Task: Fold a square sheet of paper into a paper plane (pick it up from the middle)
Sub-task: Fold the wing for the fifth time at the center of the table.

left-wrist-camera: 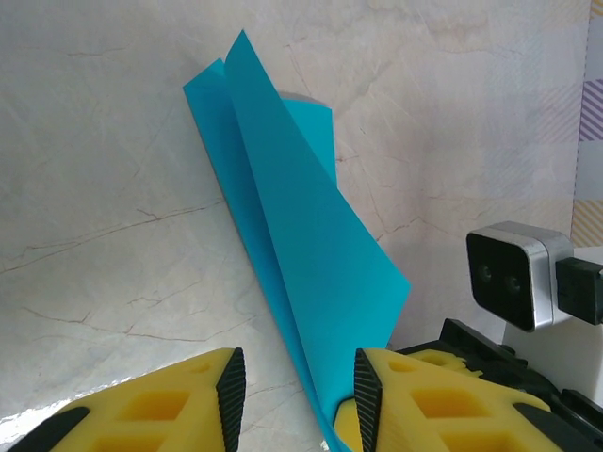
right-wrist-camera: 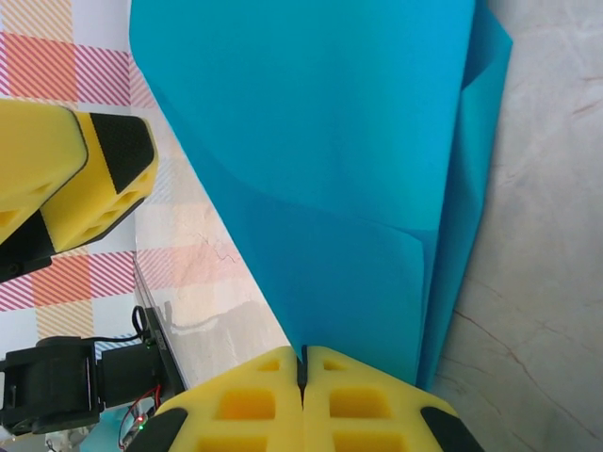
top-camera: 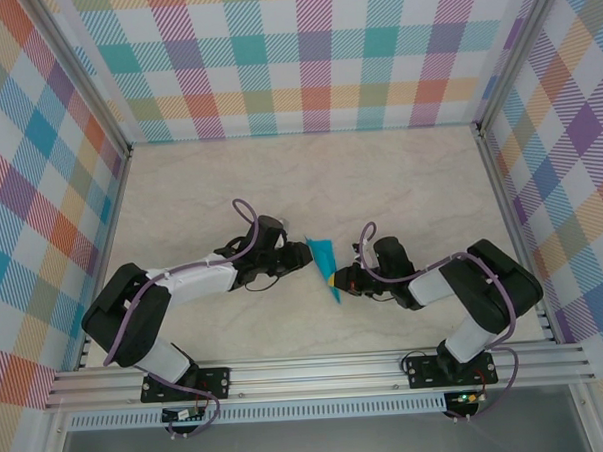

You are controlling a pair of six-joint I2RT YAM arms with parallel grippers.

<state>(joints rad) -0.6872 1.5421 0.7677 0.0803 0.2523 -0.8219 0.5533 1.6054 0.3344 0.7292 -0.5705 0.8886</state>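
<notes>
The square sheet of paper (top-camera: 324,260) is bright cyan and folded into a slim pointed wedge of several layers, standing on edge mid-table between my two grippers. My right gripper (top-camera: 342,279) is shut on its lower edge; in the right wrist view the yellow jaws (right-wrist-camera: 303,363) meet on the paper (right-wrist-camera: 339,141). My left gripper (top-camera: 299,253) is open. In the left wrist view the paper (left-wrist-camera: 301,245) runs down between its fingers (left-wrist-camera: 299,391), close against the right pad (left-wrist-camera: 367,395) and apart from the left pad.
The pale marble tabletop (top-camera: 400,182) is fenced by checked walls and metal posts. A rail (top-camera: 318,370) with both arm bases runs along the near edge. The right wrist's camera (left-wrist-camera: 513,273) sits close beside my left gripper.
</notes>
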